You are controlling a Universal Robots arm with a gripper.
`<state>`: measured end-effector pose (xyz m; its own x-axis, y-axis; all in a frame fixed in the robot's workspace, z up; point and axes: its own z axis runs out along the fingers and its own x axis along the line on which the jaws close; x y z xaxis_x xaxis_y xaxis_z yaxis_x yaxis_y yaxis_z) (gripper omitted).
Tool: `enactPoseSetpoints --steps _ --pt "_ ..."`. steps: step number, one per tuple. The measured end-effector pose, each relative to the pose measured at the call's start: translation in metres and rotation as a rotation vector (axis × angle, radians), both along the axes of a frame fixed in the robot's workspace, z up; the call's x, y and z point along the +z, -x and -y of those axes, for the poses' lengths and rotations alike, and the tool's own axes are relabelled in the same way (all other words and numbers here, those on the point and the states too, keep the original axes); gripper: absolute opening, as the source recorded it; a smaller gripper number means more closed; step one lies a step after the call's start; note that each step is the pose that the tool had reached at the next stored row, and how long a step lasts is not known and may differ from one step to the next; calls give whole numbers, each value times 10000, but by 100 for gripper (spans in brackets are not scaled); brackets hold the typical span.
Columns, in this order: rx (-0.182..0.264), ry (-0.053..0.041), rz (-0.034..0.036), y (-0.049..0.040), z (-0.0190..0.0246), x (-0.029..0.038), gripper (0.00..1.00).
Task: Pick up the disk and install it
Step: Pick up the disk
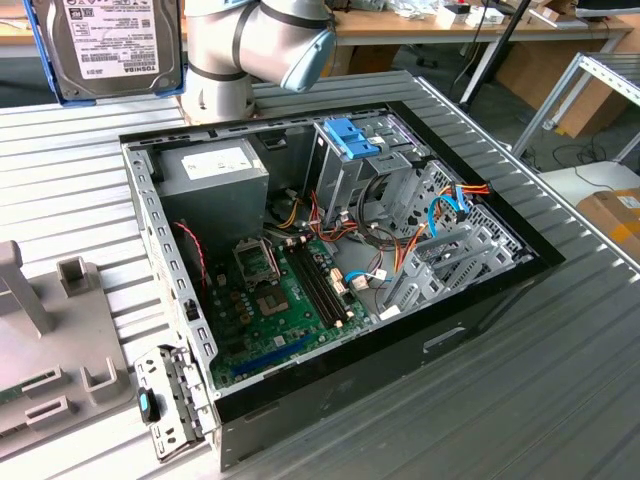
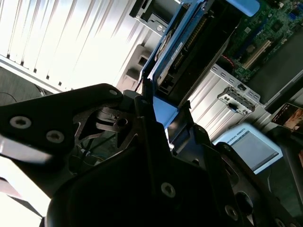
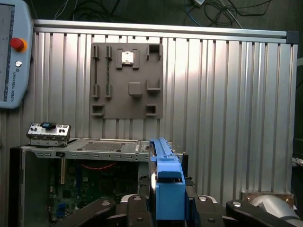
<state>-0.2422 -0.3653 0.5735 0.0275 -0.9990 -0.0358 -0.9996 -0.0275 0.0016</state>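
- Up at exterior view's top left, close to cam: disk [image 1: 108,45] held in air, label side facing cam, next to arm [image 1: 255,50].
- Gripper [image 2: 163,111] clamped on disk's blue bracket edge, seen in both wrist views.
- Open PC case [image 1: 330,250] on ribbed table [image 1: 560,380], mobo exposed, apart from disk.

A: Any writing on show?
B: A white printed label [image 1: 110,30] on the flat grey-silver metal disk [image 1: 122,82]; lettering runs down the pale grey plastic pendant [image 3: 12,71]. No numbers legible.
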Motion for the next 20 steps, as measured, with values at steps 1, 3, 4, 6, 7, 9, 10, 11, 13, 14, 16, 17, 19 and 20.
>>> enactPoseSetpoints --steps 1,3,4,6,7,9,10,11,13,14,16,17,19,20 --pt "-1 1 -1 -36 0 0 36" --pt "0 0 -1 -88 0 0 36" --pt "0 0 -1 -110 0 0 36" --pt "0 0 -1 -178 0 0 36" --pt "0 0 0 -190 0 0 36" --pt "-2 0 -1 -194 0 0 36" --pt "0 0 -1 -196 0 0 36" --pt "0 0 18 -195 2 -3 36" --pt "1 -2 181 -192 21 -18 36" --pt "1 -3 224 -192 34 -23 36" --pt "-1 -5 254 -192 75 -31 36" --pt "-1 -4 254 -192 103 -34 36" --pt "1 -5 255 -192 200 -40 36" --pt "-1 -5 254 -192 238 -42 36"
